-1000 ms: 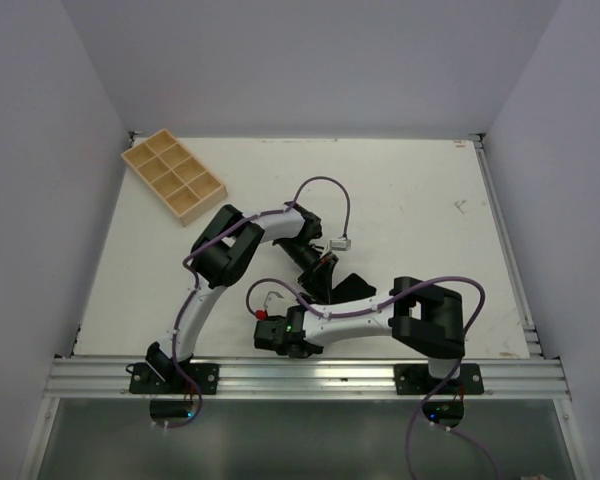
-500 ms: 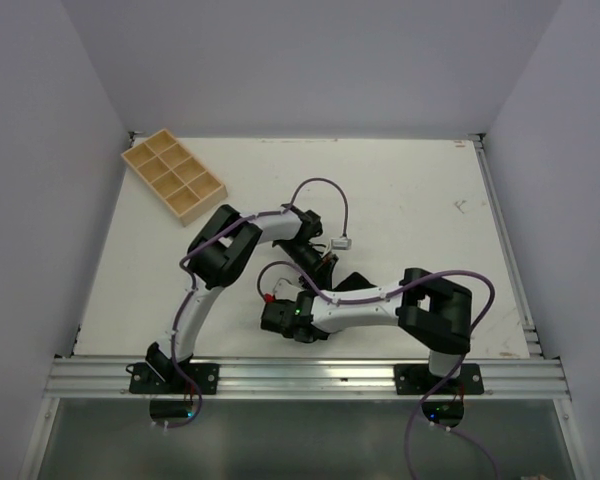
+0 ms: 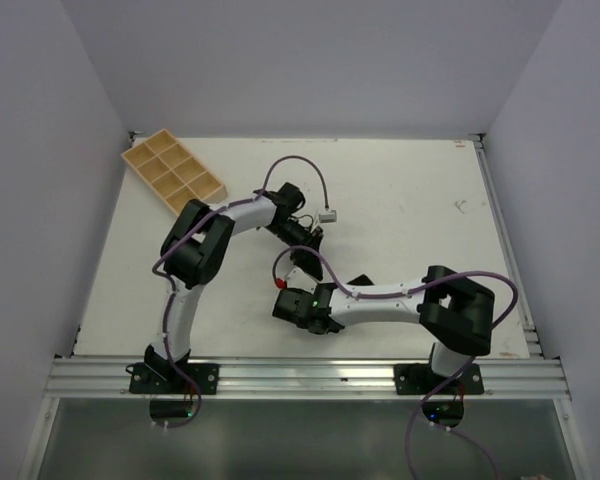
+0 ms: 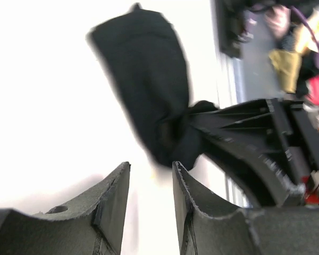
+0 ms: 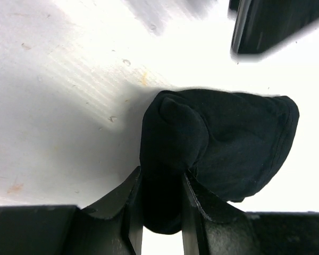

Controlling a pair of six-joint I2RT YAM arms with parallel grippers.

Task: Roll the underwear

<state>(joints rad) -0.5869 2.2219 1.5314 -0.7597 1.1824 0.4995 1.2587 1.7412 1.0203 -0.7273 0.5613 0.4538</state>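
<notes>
Underwear (image 5: 228,138), a small black matte bundle, lies on the white desk (image 3: 410,200) toward its near middle, between the ends of the two arms. One end of it is bunched into a thick fold, and the rest spreads out flatter beside that fold. The right pincer (image 5: 162,186) is closed on the bunched end, with dark fabric filling the narrow gap between its two fingers and bulging out above them. The left pincer (image 4: 150,170) stands just beside the garment with its jaws parted to a narrow gap; only bare desk shows between them and it holds nothing. A wooden tray (image 3: 173,176) with compartments sits at the far left corner of the desk, well apart from the garment.
</notes>
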